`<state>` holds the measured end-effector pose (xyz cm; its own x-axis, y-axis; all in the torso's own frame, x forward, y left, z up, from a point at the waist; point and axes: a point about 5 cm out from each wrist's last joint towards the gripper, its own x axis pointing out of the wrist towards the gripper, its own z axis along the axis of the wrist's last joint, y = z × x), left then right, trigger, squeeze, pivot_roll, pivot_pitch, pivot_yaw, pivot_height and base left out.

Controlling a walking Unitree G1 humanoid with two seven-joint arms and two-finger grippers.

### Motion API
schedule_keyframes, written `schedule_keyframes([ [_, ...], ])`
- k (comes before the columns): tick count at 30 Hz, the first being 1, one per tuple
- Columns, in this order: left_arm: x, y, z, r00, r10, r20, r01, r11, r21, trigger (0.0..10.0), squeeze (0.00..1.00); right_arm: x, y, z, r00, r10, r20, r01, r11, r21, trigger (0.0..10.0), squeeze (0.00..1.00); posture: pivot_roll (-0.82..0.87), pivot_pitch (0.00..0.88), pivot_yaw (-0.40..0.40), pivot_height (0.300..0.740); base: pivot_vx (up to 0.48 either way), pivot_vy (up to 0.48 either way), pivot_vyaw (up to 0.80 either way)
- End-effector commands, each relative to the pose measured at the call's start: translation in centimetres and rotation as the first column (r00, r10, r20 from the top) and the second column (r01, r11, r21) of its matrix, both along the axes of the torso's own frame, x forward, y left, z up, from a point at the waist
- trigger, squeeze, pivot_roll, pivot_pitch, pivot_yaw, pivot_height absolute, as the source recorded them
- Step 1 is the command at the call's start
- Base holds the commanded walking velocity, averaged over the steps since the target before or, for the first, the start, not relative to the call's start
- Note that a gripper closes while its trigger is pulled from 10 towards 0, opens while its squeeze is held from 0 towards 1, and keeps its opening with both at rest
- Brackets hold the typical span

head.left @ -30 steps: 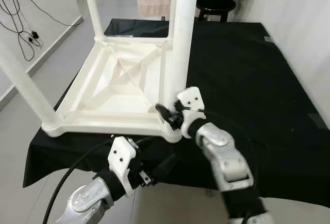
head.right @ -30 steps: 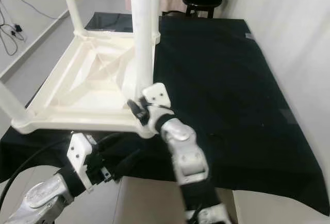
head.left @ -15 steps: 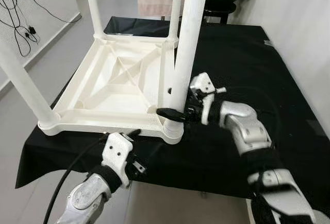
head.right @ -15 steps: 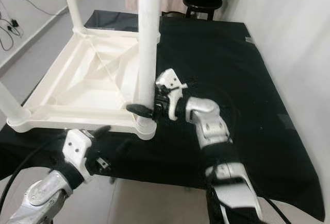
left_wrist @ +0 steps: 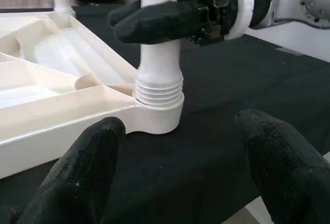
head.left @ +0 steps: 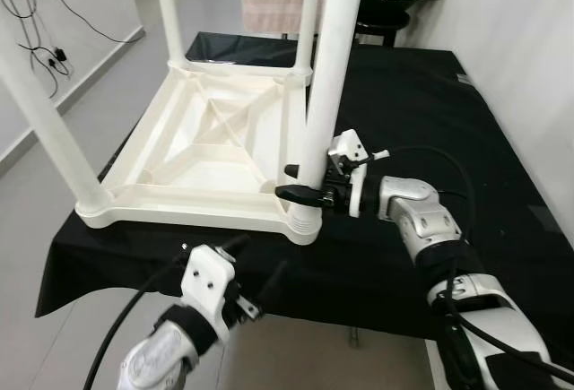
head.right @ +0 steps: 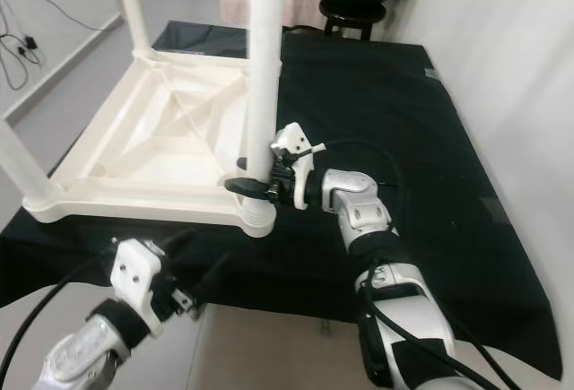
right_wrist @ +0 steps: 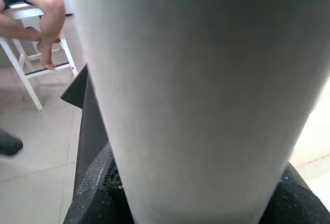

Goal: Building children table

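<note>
A white children's table (head.left: 206, 139) lies upside down on the black-covered worktop (head.left: 448, 103), its legs pointing up. My right gripper (head.left: 289, 183) is shut on the near right table leg (head.left: 327, 76) just above its ribbed socket (left_wrist: 159, 90), one black finger on each side. That leg (right_wrist: 196, 80) presses close against the right wrist camera. My left gripper (left_wrist: 175, 152) is open near the worktop's front edge, facing that corner, with nothing between its fingers (left_wrist: 77, 183).
The worktop's front edge (head.left: 359, 305) runs just below the white table. A black stool (head.left: 381, 18) and a dark floor mat (head.left: 233, 47) lie beyond. Cables (head.left: 36, 40) hang against the wall at left. A person's bare legs (right_wrist: 36, 13) rest on a white stool.
My right forearm has swung from below the corner out to the right, with its gripper staying on the leg. The left gripper has dropped a little lower.
</note>
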<state>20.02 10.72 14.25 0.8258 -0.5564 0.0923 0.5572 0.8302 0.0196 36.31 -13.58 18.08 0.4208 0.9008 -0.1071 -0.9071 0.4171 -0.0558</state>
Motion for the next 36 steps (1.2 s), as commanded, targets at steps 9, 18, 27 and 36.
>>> schedule_keyframes([
  [9,0.3,0.3,0.3,1.0,-0.024,0.001,0.024,0.999,-0.022,10.0,0.0,-5.3,0.9,-4.4,0.725,-0.689,-0.014,0.682,0.72,-0.128,0.0,0.0,-0.05,0.134,-0.052,0.74,0.0,0.0,0.0],
  [18,1.1,0.1,0.2,0.995,-0.094,-0.035,0.092,0.994,-0.051,10.0,0.0,-3.9,3.1,-4.0,0.748,-0.662,0.048,0.663,0.742,-0.096,0.0,0.0,-0.04,0.116,-0.047,0.74,0.0,0.0,0.0],
  [27,2.2,0.0,-0.1,0.993,-0.095,-0.073,0.089,0.993,-0.083,10.0,0.0,-4.5,5.0,-2.0,0.883,-0.46,-0.089,0.465,0.885,0.039,10.0,1.0,-0.03,0.092,-0.036,0.74,0.0,0.0,0.0],
  [36,2.6,-0.1,-0.5,0.99,-0.112,-0.09,0.102,0.989,-0.103,10.0,0.0,-2.4,3.5,0.7,0.999,-0.024,0.022,0.023,0.998,0.057,10.0,0.0,-0.01,0.06,-0.042,0.74,0.0,0.0,0.0],
])
